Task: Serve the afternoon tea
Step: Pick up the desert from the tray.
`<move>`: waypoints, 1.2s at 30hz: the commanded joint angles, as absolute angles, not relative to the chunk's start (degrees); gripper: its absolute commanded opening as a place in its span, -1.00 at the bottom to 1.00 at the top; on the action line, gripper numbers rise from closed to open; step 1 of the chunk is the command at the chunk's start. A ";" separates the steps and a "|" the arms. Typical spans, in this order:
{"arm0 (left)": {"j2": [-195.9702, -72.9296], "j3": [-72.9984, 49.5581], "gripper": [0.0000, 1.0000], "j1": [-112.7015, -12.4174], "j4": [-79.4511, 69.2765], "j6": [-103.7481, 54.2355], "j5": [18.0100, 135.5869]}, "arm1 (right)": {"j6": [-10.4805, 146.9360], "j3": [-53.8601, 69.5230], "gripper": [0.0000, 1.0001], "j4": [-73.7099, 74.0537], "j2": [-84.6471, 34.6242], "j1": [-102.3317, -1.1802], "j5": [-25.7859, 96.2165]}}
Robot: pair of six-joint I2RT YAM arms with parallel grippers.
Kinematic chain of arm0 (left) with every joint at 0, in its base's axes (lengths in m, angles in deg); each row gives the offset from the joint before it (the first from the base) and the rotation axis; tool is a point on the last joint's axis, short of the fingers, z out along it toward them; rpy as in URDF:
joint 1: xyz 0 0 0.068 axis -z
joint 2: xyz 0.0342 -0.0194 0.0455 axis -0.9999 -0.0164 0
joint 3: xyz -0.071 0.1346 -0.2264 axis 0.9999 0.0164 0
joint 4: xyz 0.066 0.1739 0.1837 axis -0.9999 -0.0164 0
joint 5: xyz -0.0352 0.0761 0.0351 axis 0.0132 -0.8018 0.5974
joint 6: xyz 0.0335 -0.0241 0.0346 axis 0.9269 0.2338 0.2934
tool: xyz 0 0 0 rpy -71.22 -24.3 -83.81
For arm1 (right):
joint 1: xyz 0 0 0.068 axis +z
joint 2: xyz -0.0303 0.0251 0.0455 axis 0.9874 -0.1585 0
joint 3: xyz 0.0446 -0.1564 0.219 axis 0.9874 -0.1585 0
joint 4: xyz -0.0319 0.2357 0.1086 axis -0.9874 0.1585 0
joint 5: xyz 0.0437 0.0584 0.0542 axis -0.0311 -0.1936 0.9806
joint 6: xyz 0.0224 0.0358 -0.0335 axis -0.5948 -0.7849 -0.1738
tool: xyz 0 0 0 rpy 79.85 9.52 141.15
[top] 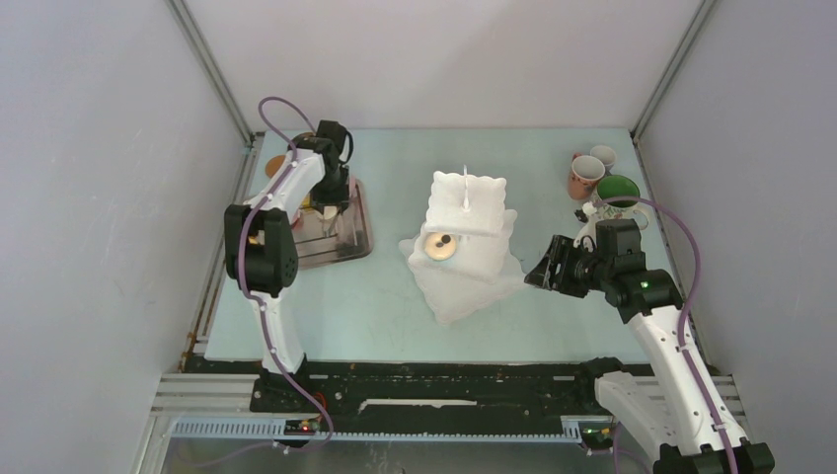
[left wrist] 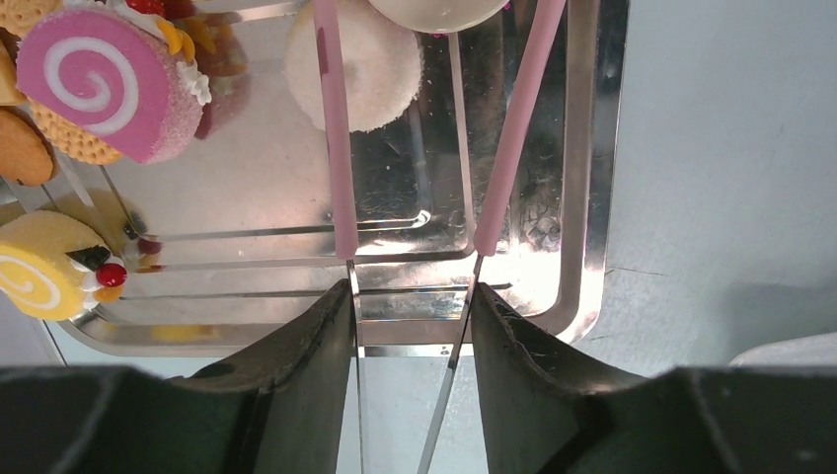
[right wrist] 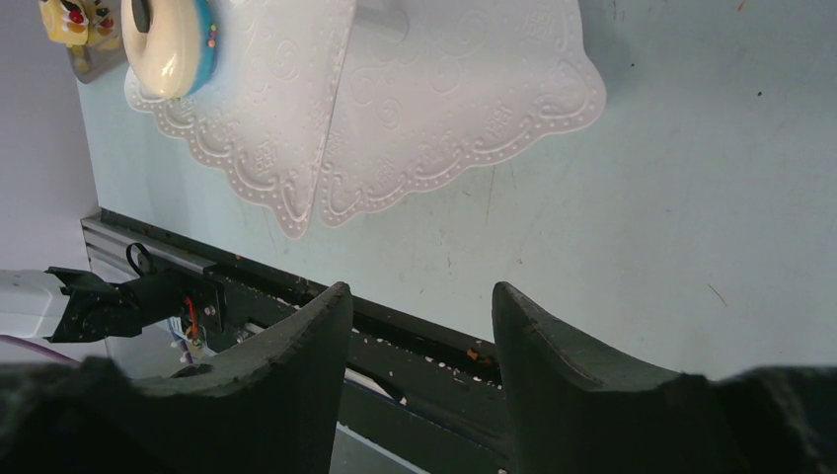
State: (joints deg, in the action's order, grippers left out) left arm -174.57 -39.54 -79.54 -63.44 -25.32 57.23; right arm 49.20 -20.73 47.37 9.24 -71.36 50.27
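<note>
The step in hand looks like lifting another sweet off the grey metal tray (left wrist: 584, 178) for the white three-tier stand (top: 472, 296), which sits mid-table with one donut (top: 440, 244) on its middle tier; the mugs (top: 592, 176) are at the far right corner. The left gripper (left wrist: 412, 296) pinches the pink tongs (left wrist: 334, 148) by their bare metal arms, its jaws pressed against both, and the pink sleeves fan out over the tray. A cream-coloured round cake (left wrist: 439, 12) lies between the sleeves at the top edge of the left wrist view, while the left sleeve crosses a white sugared cake (left wrist: 380, 69). The tong tips are out of frame, so I cannot tell for sure which piece they are aimed at. To do it well, I would centre one cake between the tips, clear of its neighbour, squeeze gently so the soft piece is not crushed, lift straight up above the tray rim, then carry it level to a bare tier. The right gripper (right wrist: 422, 291) hangs with jaws spread and empty just beside the stand's lower tier, and is best held out of the carrying path
</note>
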 commanded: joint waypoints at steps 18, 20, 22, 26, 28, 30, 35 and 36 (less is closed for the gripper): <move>-175.48 -39.21 -0.03 -80.53 -62.30 -26.18 58.89 | 50.42 -20.61 0.15 45.81 8.87 -71.47 50.60; -175.65 -39.05 -0.06 -80.53 -62.10 -26.19 58.88 | 50.44 -20.61 0.15 45.83 8.92 -71.41 50.58; -176.15 -39.26 -0.06 -80.49 -62.17 -26.10 58.79 | 50.37 -20.77 0.14 45.75 9.03 -71.47 50.65; -176.42 -39.52 -0.17 -80.49 -62.20 -25.80 58.91 | 50.25 -20.96 0.14 45.92 9.22 -71.45 50.78; -175.77 -39.61 -0.30 -80.53 -62.19 -25.79 58.93 | 50.21 -20.96 0.14 45.85 9.31 -71.48 50.78; -174.75 -39.51 -0.36 -80.48 -62.10 -25.75 58.52 | 50.13 -20.96 0.14 45.69 9.36 -71.57 50.93; -171.66 -38.68 -0.53 -80.53 -61.58 -25.92 58.17 | 50.02 -20.95 0.15 45.15 9.46 -71.56 51.04; -170.99 -38.54 -0.54 -80.49 -61.57 -26.04 58.16 | 50.01 -20.95 0.15 45.08 9.48 -71.52 51.10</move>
State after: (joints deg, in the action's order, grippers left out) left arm -176.12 -39.25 -80.22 -62.87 -25.27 58.45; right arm 49.20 -21.15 47.19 8.93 -71.39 50.32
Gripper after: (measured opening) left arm 0.362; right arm 0.573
